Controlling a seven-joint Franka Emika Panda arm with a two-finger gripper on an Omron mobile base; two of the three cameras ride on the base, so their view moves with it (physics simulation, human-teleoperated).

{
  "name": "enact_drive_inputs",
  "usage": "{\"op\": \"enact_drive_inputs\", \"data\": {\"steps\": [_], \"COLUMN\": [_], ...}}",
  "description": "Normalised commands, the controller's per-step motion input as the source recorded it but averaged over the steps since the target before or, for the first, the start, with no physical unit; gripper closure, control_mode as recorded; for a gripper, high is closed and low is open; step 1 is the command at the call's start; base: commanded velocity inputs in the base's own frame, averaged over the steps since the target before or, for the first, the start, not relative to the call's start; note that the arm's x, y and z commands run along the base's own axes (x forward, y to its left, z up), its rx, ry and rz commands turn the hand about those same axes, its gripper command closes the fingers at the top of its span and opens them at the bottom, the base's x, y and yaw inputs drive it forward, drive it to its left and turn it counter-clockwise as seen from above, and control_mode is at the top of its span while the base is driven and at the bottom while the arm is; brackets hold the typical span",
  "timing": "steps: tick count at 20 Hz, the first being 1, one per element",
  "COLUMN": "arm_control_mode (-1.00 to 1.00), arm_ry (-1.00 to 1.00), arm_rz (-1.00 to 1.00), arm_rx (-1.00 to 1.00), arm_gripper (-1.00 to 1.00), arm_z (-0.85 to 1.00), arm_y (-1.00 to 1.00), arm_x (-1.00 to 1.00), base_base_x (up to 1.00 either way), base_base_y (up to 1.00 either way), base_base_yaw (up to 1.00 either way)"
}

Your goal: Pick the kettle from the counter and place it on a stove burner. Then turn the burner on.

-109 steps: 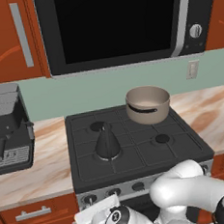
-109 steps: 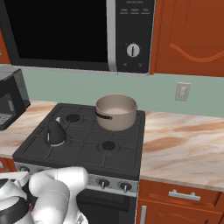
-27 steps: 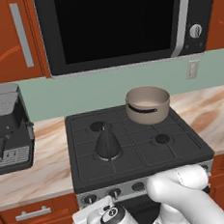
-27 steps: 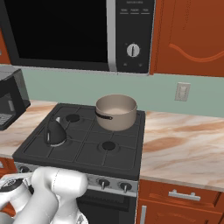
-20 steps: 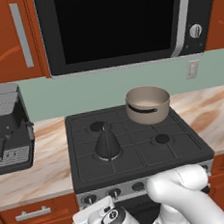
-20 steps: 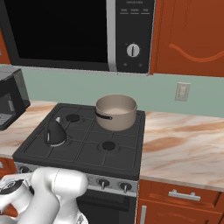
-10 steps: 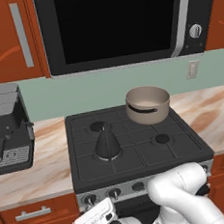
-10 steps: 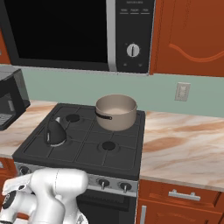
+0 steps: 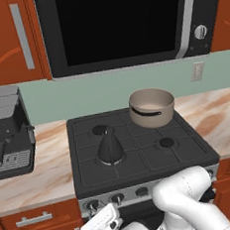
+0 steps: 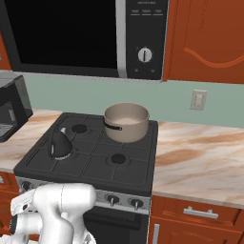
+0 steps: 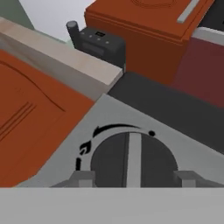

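Kettle (image 9: 109, 146) sits on the stove's front-left burner, well apart from our hand (image 11: 133, 178), which sits low at the front panel, its fingertips (image 11: 83, 177) either side of a round dark knob (image 11: 132, 158), parted; whether they touch it we cannot tell.

A tan saucepan (image 9: 152, 107) sits at the stove's back right, at two o'clock from the stove's middle. A black microwave (image 9: 123, 24) hangs at twelve o'clock above. A coffee machine (image 9: 6, 132) stands at nine o'clock. A wall outlet (image 10: 198, 100) shows at three o'clock.
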Motion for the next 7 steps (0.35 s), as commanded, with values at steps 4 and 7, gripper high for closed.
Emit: {"op": "enact_drive_inputs", "data": {"steps": [4, 7], "arm_control_mode": [-1.0, -1.0], "arm_ry": [0.29, 0.33], "arm_rz": [0.43, 0.45], "arm_rx": [-0.32, -0.39], "arm_gripper": [1.0, 1.0], "arm_z": [-0.42, -0.62], "arm_y": [0.5, 0.54], "arm_x": [0.03, 0.0], "base_base_x": [0.0, 0.0], "base_base_y": [0.0, 0.0], "base_base_yaw": [0.0, 0.0]}}
